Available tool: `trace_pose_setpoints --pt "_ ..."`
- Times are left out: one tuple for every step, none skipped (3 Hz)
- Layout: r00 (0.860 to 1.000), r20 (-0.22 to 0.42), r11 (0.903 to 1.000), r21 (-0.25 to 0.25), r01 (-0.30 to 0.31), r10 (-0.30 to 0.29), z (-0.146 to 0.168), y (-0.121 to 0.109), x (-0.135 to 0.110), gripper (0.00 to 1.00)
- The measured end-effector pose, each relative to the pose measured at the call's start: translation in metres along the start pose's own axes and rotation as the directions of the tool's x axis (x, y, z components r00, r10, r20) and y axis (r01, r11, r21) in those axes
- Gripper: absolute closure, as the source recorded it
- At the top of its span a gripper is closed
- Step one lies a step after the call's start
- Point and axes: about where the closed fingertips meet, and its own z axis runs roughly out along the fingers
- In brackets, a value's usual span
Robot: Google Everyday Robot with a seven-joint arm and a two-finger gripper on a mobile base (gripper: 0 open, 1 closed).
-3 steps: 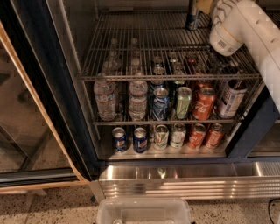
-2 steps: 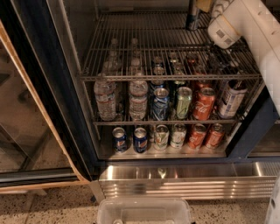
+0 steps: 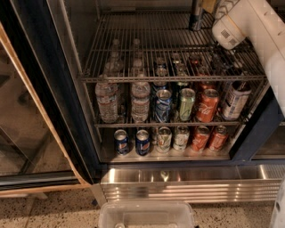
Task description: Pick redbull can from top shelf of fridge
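The redbull can (image 3: pixel 196 17) stands upright at the back right of the top shelf (image 3: pixel 151 44), a chrome wire rack inside the open fridge (image 3: pixel 84 133). Its top is cut off by the upper edge of the view. My white arm (image 3: pixel 242 26) reaches in from the upper right over the shelf. The gripper (image 3: pixel 207 5) is at the very top edge, just right of the can, and mostly out of view. The rest of the top shelf holds nothing else that I can see.
The middle rack holds water bottles (image 3: pixel 107 100) and several soda cans (image 3: pixel 207 104). The lower rack holds Pepsi cans (image 3: pixel 142 141) and other cans. The glass door (image 3: pixel 26 124) stands open at the left. A clear plastic bin (image 3: pixel 147 214) sits on the floor below the ribbed steel base panel (image 3: pixel 187 187).
My arm has shifted a little left and up, further in over the top shelf toward the can. The can has not moved.
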Motion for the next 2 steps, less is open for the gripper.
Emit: trace_pose_setpoints --pt "1.000 -0.016 0.9999 0.013 -0.004 0.004 0.0045 -0.0031 0.0085 0.20" --pt "0.999 -0.038 0.9993 0.036 -0.008 0.010 0.0135 -0.0104 0.0184 0.17"
